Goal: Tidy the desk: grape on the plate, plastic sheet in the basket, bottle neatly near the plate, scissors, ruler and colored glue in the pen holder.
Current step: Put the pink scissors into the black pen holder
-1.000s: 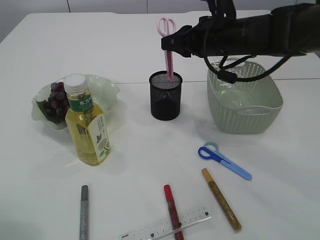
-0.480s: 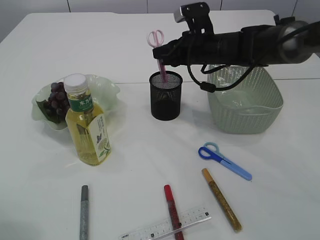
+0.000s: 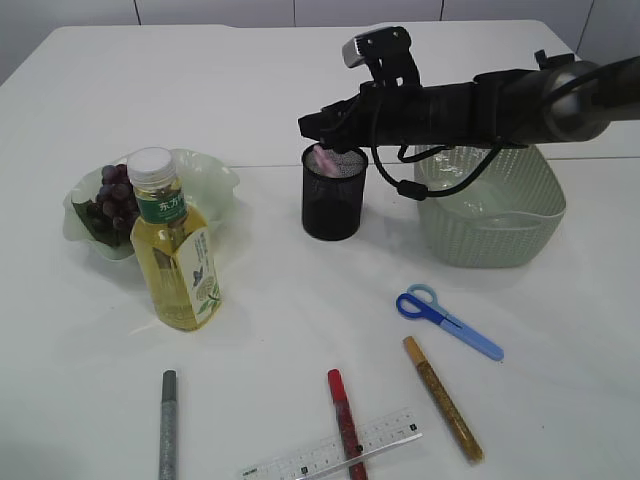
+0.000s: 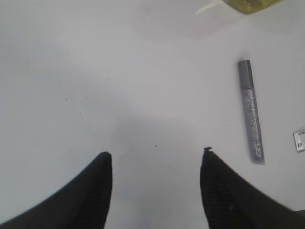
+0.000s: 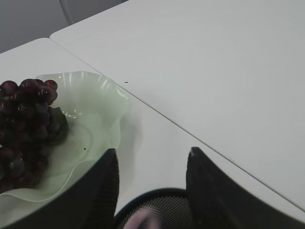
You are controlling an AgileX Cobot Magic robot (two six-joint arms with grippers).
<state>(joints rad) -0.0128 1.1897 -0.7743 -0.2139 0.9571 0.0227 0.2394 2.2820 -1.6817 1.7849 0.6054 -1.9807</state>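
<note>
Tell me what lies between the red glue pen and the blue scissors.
The gold glitter glue pen lies between the red glue pen and blue scissors, seen in the exterior view.

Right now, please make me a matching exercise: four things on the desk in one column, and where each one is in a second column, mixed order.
Things:
1. grapes
2. pink scissors
3. blue scissors
4. red glue pen

Places:
A. lying across the ruler
B. on the green plate
C. on the bare table, in front of the basket
D. inside the black pen holder

Pairs: 1-B, 2-D, 3-C, 4-A
</note>
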